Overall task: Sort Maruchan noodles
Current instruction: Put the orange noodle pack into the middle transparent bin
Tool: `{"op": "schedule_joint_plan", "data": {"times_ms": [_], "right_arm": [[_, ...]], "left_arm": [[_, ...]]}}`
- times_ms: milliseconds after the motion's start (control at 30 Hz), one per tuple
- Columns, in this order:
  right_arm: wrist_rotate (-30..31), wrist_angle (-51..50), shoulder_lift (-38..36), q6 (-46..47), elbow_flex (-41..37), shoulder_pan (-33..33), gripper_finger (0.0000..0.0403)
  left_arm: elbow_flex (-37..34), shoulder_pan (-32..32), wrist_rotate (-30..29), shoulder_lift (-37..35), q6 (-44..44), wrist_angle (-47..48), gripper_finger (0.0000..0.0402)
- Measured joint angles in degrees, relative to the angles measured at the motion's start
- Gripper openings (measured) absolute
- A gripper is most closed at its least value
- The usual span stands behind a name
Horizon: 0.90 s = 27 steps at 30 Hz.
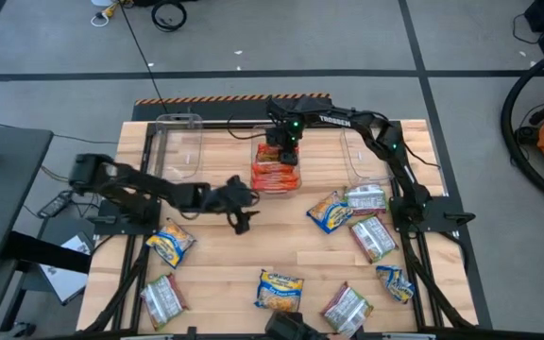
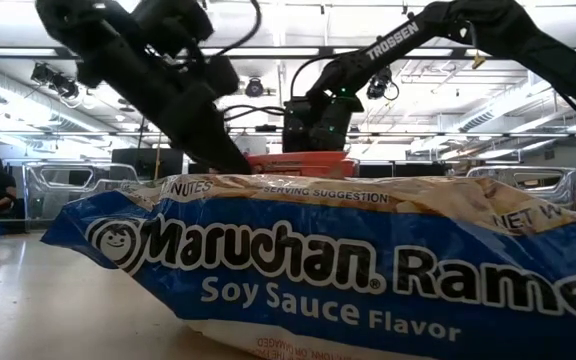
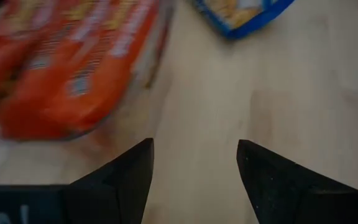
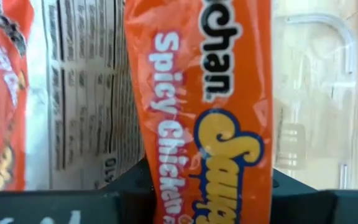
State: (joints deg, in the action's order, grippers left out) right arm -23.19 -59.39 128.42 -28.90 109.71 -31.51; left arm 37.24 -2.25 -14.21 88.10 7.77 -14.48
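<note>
Looking straight down, the high view showed a wooden surface (image 1: 244, 255) with three clear bins along its upper part. The middle bin (image 1: 277, 165) at upper centre held a stack of orange packets (image 1: 275, 177). The right gripper (image 1: 284, 149) hung just above that stack. The left gripper (image 1: 241, 210) sat left of centre over bare wood, just left of the middle bin. A left bin (image 1: 179, 146) and a right bin (image 1: 365, 156) flanked the middle one. Loose packets lay across the lower half: a blue packet (image 1: 170, 243) at lower left, a white packet (image 1: 163, 298) below it, another blue one (image 1: 280, 289) at bottom centre, and a cluster (image 1: 362, 222) at right centre.

The low view was filled across its lower half by a blue soy sauce packet (image 2: 318, 270). Behind it, at centre, the right gripper (image 2: 313, 128) hung over the orange stack (image 2: 298, 160). The left arm (image 2: 158, 70) slanted down from the upper left.

The left wrist view showed its jaws parted and empty, two dark fingers (image 3: 129, 174) over bare wood, with orange packets (image 3: 67, 68) at upper left and a blue packet (image 3: 241, 15) at the top edge.

The right wrist view showed an orange spicy chicken packet (image 4: 204, 112) at centre, its lower end between the right jaws. More orange packets (image 4: 5, 93) showed at left, a clear bin wall (image 4: 316, 93) at right.
</note>
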Motion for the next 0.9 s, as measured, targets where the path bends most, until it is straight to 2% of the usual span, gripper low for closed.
{"op": "schedule_joint_plan", "data": {"times_ms": [167, 300, 433, 667, 900], "right_arm": [[8.3, -0.4, 0.0, 1.7, 0.0, 1.0, 0.0133], [9.8, -1.9, -0.1, 1.6, 0.1, 1.6, 0.0133], [7.5, -3.8, -0.1, -0.9, 0.1, 2.1, 0.0133], [7.2, -3.2, -0.1, -1.4, 0.0, 2.1, 0.0138], [8.4, -3.5, -0.1, 1.3, 0.0, 2.1, 0.0189]], "left_arm": [[0.5, 0.4, -2.6, 9.6, 0.0, -13.3, 0.0233], [2.2, 1.5, -8.0, 13.1, -0.8, -18.3, 0.0233], [3.1, 2.7, -7.6, 13.8, -0.9, -18.6, 0.0233], [3.2, 1.3, -8.4, 13.7, -1.0, -18.3, 0.0233], [3.3, 0.8, -8.9, 13.4, -0.9, -17.1, 0.0233]]}}
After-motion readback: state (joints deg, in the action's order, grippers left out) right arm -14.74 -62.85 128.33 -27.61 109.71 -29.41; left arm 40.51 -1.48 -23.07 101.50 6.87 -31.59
